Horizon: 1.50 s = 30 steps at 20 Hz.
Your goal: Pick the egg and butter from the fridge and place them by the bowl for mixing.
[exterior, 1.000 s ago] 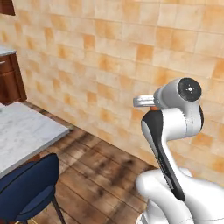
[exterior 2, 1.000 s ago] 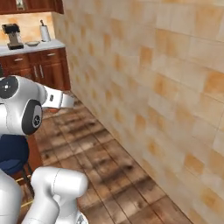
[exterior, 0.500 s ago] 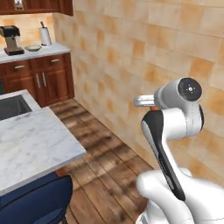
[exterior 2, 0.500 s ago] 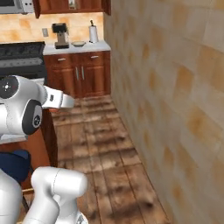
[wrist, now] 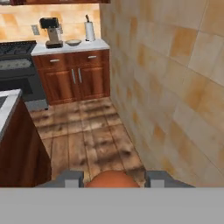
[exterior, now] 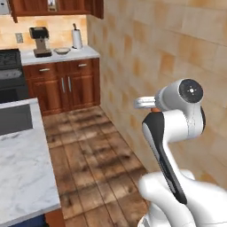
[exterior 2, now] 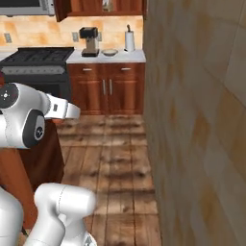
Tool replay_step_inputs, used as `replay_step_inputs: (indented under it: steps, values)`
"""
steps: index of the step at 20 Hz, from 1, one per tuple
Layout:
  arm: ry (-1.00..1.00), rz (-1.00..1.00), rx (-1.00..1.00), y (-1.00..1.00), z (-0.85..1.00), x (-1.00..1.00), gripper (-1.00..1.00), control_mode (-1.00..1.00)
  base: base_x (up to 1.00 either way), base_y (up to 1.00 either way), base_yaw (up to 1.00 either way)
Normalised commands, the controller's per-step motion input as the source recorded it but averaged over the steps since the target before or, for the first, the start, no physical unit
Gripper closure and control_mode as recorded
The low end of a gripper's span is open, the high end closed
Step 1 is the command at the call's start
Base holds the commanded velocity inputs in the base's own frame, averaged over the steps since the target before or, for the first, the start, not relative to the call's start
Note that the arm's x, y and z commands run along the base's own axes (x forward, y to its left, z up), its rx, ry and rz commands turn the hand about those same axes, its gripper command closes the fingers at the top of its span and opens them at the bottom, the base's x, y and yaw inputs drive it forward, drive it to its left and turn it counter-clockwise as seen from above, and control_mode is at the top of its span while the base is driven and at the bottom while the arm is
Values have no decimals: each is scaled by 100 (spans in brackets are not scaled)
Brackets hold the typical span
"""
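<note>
Now: hand point(wrist: 113, 179) clamped on egg point(wrist: 112, 180) | egg's long axis: cannot tell

the egg point(wrist: 112, 179) is orange-brown between grey gripper point(wrist: 113, 180) tips. the wall point(wrist: 175, 78) wears tan and orange tiles, the floor point(wrist: 92, 135) dark streaked wood planks. far cabinets point(wrist: 74, 78) are reddish-brown; the near desk point(exterior: 22, 168) is white-grey marble; the bowl point(wrist: 73, 42) beige.

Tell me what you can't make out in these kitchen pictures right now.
- Egg in the gripper, hand view: lower part cut off by the bottom band.
- Bowl on the far counter: too small to show its contents.
- Stove, left base view: cut off by the left edge.
</note>
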Motion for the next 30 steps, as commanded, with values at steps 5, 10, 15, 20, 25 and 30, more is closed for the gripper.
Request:
replay_step_inputs:
  steps: [5, 10, 15, 20, 25, 30]
  values:
    - [0, 0, 0, 0, 0, 0, 100, 100, 100, -63, 24]
    - [0, 0, 0, 0, 0, 0, 100, 100, 100, -87, 4]
    - [0, 0, 0, 0, 0, 0, 100, 100, 100, -28, 6]
    - [0, 0, 0, 0, 0, 0, 100, 100, 100, 9, 9]
    - [0, 0, 0, 0, 0, 0, 100, 100, 100, -1, 10]
    - [0, 0, 0, 0, 0, 0, 100, 100, 100, 0, 21]
